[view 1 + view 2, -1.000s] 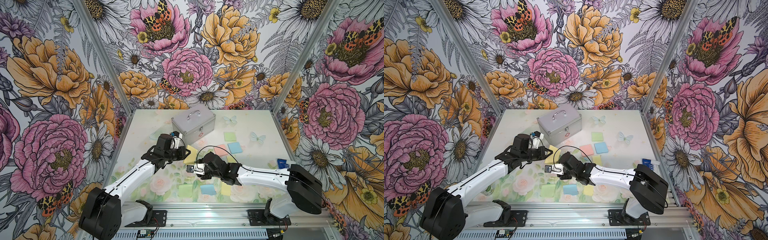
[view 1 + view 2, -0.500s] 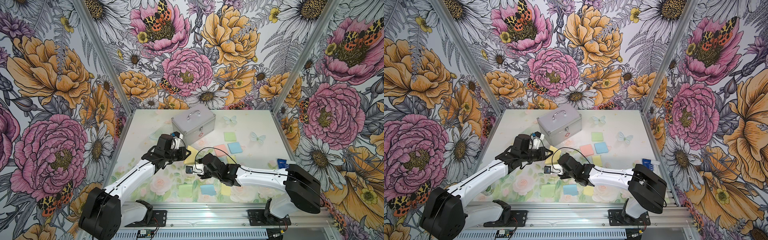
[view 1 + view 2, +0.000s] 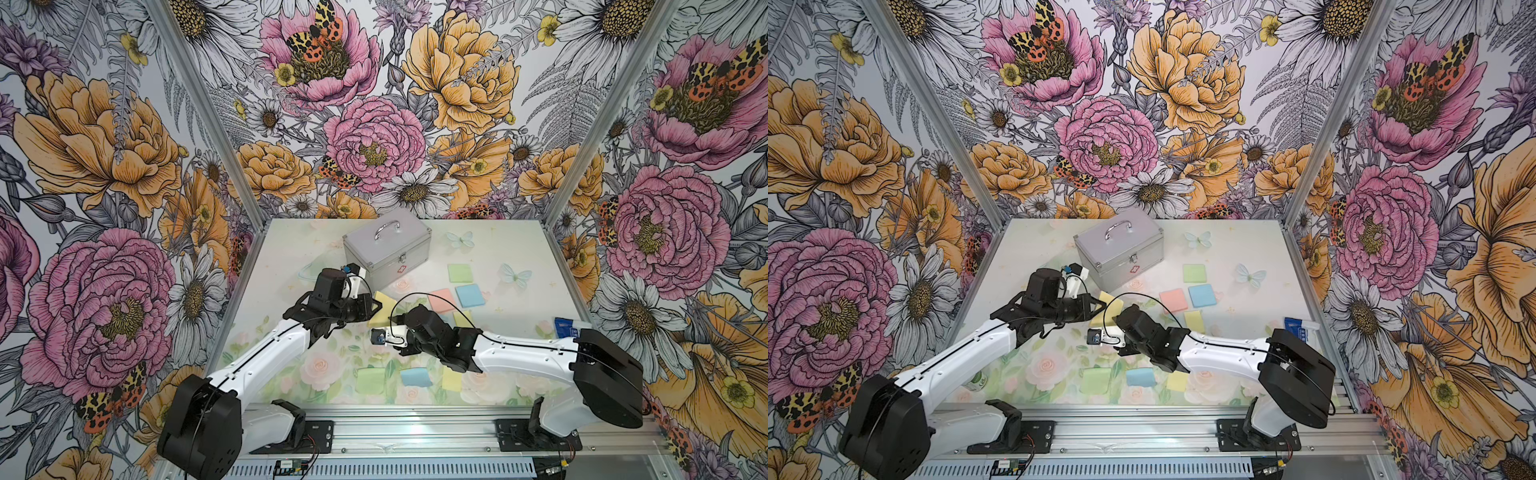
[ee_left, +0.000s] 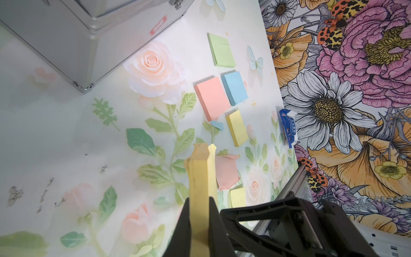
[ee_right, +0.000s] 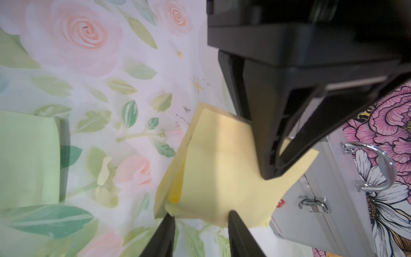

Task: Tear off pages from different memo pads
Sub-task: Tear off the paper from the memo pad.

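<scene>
1. The yellow memo pad (image 3: 380, 311) is in the air, clamped on edge between the fingers of the left gripper (image 4: 199, 213). It sticks straight out beyond the fingertips (its broad face is turned to the right gripper).
2. Its top page (image 5: 222, 160) stands a little off the pad at the corner closest to the right fingers.
3. The left fingers are pressed narrow on the pad.
4. The fingers of the right gripper (image 5: 201, 220) stand half apart at the pad's near edge. Whether they touch it, I cannot tell.
</scene>
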You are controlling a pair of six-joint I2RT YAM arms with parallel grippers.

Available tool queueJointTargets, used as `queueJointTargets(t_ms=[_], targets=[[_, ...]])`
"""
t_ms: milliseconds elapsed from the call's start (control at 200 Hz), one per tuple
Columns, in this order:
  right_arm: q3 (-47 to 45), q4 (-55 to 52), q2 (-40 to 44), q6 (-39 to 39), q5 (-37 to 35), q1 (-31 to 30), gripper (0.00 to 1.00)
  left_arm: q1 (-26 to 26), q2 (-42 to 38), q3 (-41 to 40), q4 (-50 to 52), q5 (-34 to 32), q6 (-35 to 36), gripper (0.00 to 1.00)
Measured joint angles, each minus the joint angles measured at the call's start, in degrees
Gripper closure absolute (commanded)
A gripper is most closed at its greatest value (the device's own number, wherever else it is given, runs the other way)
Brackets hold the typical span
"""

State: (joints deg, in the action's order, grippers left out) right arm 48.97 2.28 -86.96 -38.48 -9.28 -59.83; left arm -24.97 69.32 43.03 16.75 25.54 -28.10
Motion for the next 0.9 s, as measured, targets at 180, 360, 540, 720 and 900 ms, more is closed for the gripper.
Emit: queueJointTargets(t_ms=[180, 360, 540, 720, 900], targets=[[-0.02, 0.94, 0.98, 0.04, -0.11, -0.26, 0.59, -0.04, 0.0, 0.04, 0.0, 0.0, 0.0, 1.0], [-0.02, 2.67, 1.03, 0.48, -1.25, -0.37, 0.59, -0.04, 0.0, 0.04, 0.0, 0.0, -0.02, 1.0], [-0.02, 4.26, 1.05, 1.4, -2.14, -0.37, 0.59, -0.04, 0.0, 0.04, 0.0, 0.0, -0.02, 1.0], [-0.31, 6.21, 2.4, 2.23, -2.75, -0.37, 0.58, -0.04, 0.0, 0.04, 0.0, 0.0, -0.02, 1.0], [-0.5, 7.93, 3.91, 2.86, -2.69, -0.37, 0.58, -0.04, 0.0, 0.04, 0.0, 0.0, -0.02, 1.0]])
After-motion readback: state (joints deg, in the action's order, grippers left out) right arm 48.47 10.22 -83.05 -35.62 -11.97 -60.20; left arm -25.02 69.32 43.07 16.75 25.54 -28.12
